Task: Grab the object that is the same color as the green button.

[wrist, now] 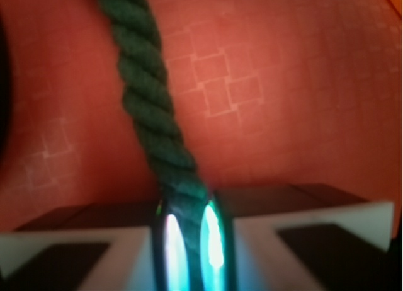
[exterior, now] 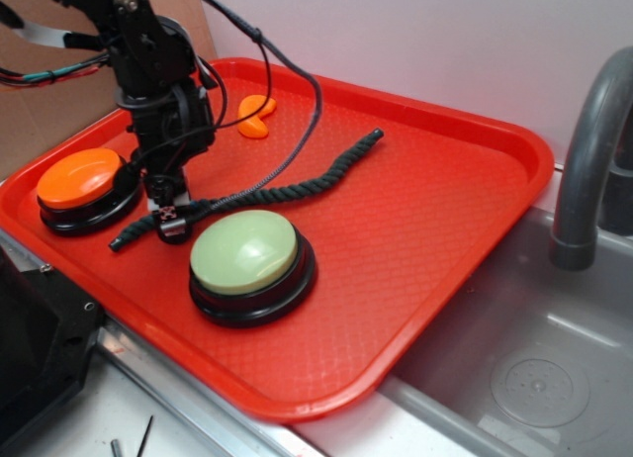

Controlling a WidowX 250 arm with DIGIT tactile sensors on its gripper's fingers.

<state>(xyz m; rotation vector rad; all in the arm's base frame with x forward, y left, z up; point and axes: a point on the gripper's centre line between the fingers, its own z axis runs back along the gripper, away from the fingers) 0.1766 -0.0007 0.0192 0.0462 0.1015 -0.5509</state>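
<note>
1. Rope (exterior: 297,185) lies on the tray (exterior: 445,210); my gripper (exterior: 172,223) is down on its near end, the rest trailing away from the fingers.
2. Wrist view shows the rope (wrist: 148,108) pinched between the closed jaws, so I judge the grab made; lifting remains.
3. Arm (exterior: 158,71) stands near vertical, green button (exterior: 244,251) just beside the gripper, orange button (exterior: 81,178) on the other side.

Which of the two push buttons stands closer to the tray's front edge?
The green button, larger and pale-domed; the orange button sits farther back at the left.
</note>
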